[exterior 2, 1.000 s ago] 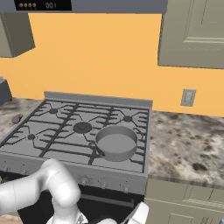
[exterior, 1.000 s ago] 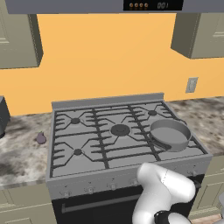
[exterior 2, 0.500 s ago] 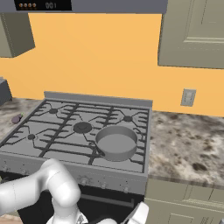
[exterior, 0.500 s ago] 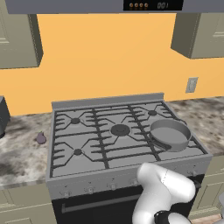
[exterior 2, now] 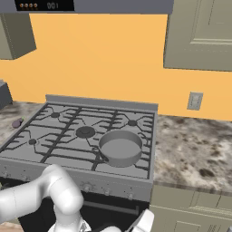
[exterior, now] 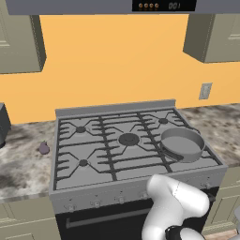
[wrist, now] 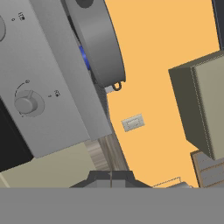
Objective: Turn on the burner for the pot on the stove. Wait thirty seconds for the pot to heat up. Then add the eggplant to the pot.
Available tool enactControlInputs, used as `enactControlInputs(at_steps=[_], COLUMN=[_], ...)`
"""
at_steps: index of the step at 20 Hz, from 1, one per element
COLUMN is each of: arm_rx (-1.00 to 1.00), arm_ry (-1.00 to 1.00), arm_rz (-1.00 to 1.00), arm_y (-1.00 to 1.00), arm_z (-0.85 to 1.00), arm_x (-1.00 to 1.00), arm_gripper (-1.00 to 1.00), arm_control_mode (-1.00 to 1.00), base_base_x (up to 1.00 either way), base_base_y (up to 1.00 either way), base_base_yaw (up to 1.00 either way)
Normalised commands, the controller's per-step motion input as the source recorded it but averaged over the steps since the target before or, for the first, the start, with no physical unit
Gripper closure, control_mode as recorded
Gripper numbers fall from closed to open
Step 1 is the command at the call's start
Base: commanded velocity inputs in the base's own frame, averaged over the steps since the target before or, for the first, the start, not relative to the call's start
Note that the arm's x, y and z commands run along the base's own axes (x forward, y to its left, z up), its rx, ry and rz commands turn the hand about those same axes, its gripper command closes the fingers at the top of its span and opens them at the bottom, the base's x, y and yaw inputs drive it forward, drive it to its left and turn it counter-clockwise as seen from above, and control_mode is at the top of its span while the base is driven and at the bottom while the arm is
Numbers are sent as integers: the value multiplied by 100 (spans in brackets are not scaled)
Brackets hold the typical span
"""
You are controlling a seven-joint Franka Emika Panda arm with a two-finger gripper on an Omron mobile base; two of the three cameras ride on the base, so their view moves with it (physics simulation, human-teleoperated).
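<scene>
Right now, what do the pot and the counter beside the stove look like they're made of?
The pot: likely brushed metal, uniform matte grey with soft shading on its low walls. The counter: looks like polished stone, perhaps granite, from its mottled brown, grey and white speckle. Both are rendered, so this is appearance only.

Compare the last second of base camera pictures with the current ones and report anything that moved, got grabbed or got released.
Nothing has visibly changed. The pot sits on the same front right burner of the stove, the eggplant lies on the counter to the stove's left, and the arm stays low in front of the oven. Nothing was taken hold of or let go.
</scene>
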Motion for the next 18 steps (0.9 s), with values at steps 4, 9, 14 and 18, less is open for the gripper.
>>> enactControlInputs(at_steps=[4,9,14,18], arm_rx=[0,0,0,-5], arm_ry=[0,0,0,1], arm_rz=[0,0,0,-3], arm_y=[0,0,0,4], arm_z=[0,0,3,90], arm_x=[0,0,-1,-35], arm_gripper=[100,100,100,100], arm_control_mode=[-100,-100,-100,-100], base_base_x=[0,0,0,0], base_base_y=[0,0,0,0], base_base_yaw=[0,0,0,0])
